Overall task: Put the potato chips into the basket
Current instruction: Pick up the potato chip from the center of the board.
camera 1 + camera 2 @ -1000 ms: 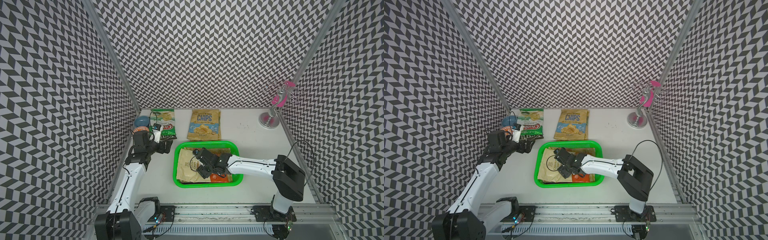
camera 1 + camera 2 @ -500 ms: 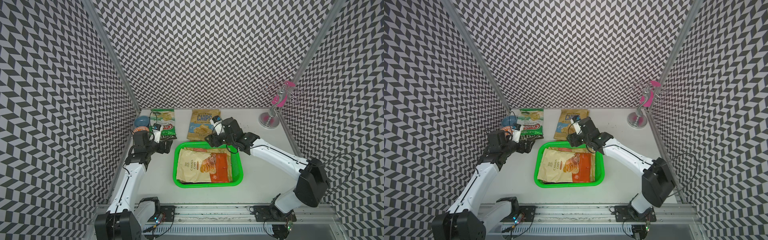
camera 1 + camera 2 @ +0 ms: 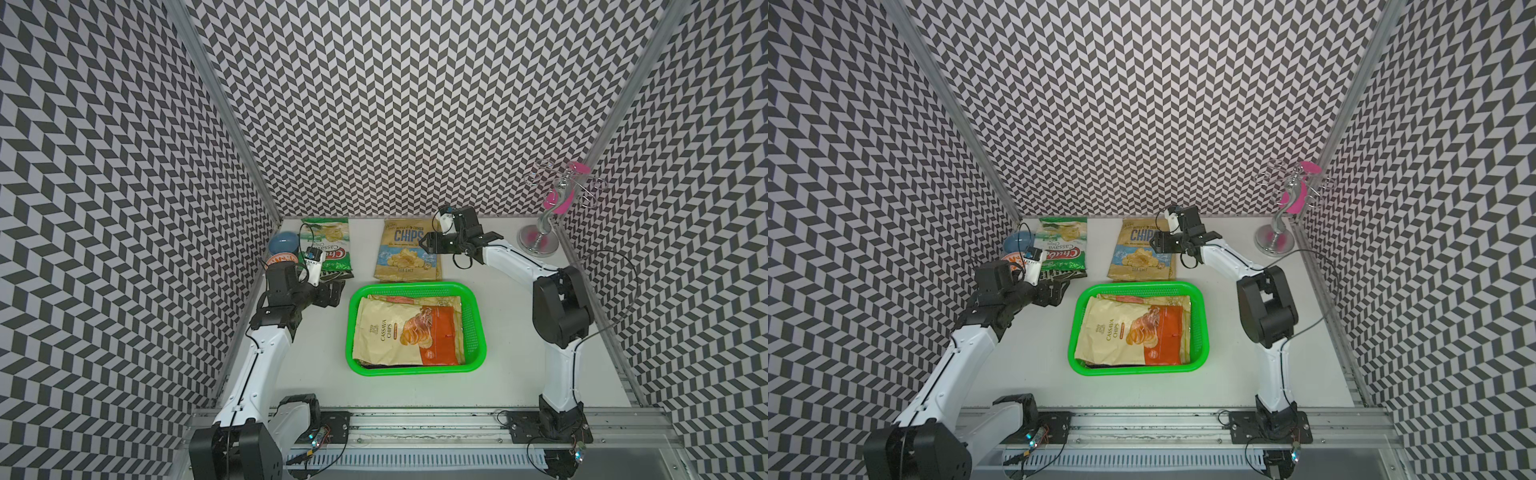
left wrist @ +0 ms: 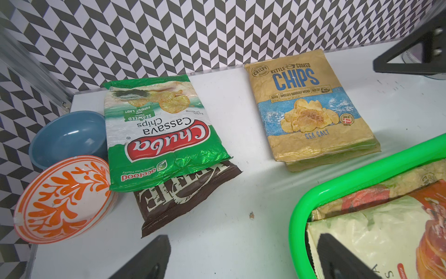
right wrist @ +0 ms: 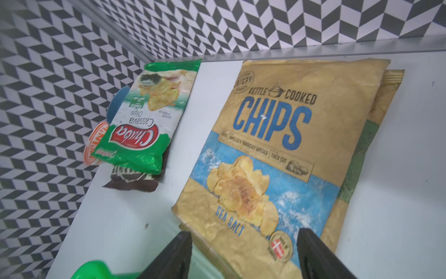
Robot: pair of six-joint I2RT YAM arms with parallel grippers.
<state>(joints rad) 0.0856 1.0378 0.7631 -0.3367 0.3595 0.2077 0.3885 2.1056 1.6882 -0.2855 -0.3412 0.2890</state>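
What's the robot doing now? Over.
Left gripper jaws open, empty. Right gripper open over CHIPS bag. Cassava bag in basket; Chuba bag, Kettle bag outside. Blue bowl beside Chuba.

one green basket (image 3: 415,286). three bags in it: cassava chips bag (image 3: 399,332), kraft bag (image 3: 451,302), dark bag edge (image 3: 376,365). four on the table (image 3: 498,374): chuba bag (image 4: 159,130), brown kettle bag (image 4: 183,193), upper kraft chips bag (image 4: 306,108), lower kraft chips bag (image 5: 383,96). two bowls: blue bowl (image 4: 65,135), orange-patterned bowl (image 4: 62,198). one metal stand (image 3: 538,245).
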